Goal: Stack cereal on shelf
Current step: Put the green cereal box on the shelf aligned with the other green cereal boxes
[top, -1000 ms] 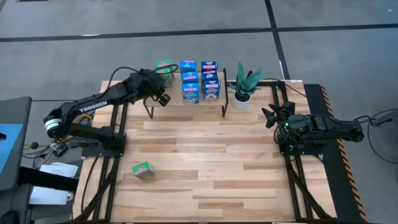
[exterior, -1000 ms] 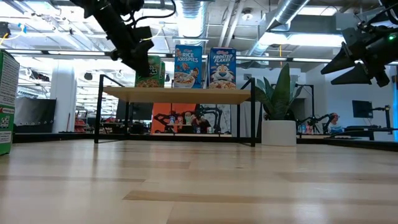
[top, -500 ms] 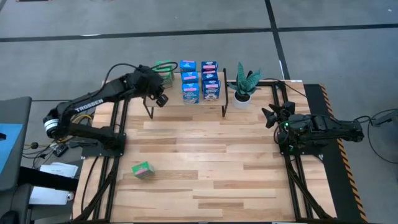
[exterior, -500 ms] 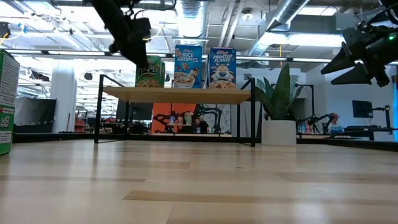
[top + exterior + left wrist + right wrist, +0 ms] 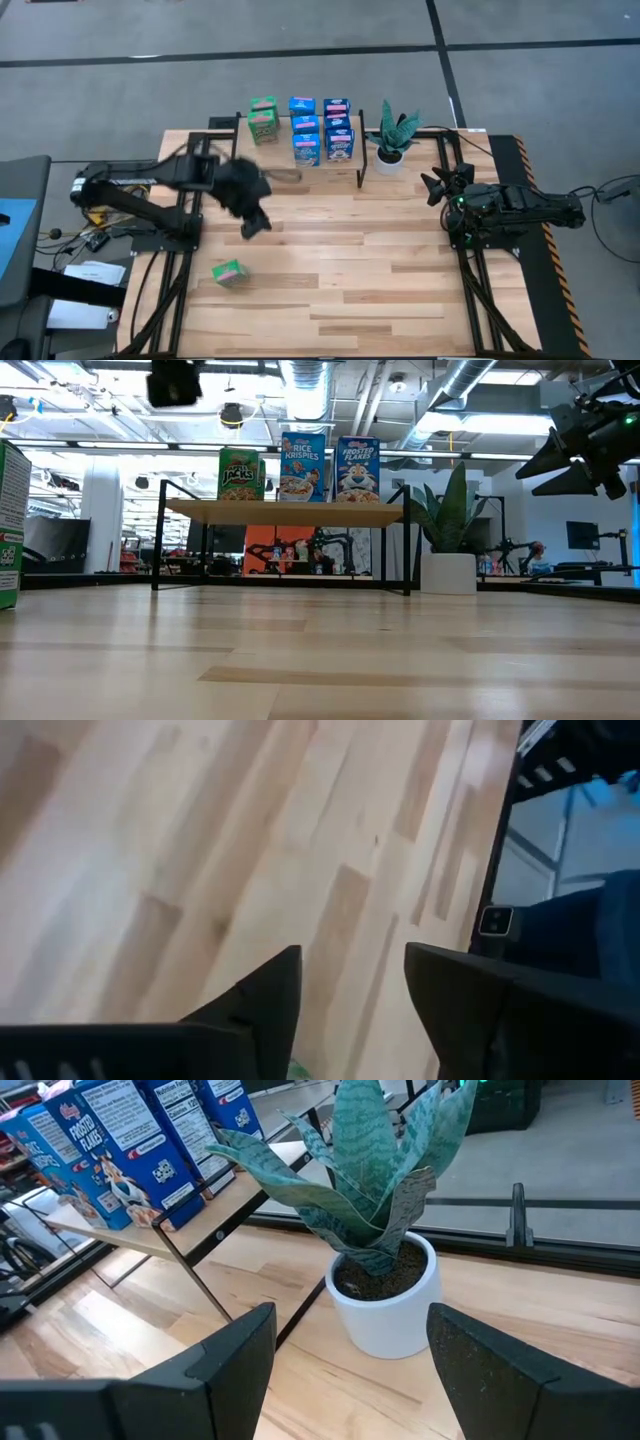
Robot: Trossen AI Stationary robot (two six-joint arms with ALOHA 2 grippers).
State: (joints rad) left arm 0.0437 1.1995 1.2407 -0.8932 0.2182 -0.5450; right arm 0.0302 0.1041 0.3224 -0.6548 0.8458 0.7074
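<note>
Between the shelf (image 5: 300, 165) and the loose green box (image 5: 229, 272), your left gripper (image 5: 254, 222) hangs spread and empty.

light: bright, even, overhead | blur: left arm (image 5: 190, 180) smeared | shadows: faint

— What's on the bench (image 5: 340, 270)?
— The shelf (image 5: 300, 170), a potted plant (image 5: 392, 135), one green box (image 5: 229, 272).
— And on the shelf?
— Green cereal boxes (image 5: 263, 118) beside blue ones (image 5: 322, 128).
</note>
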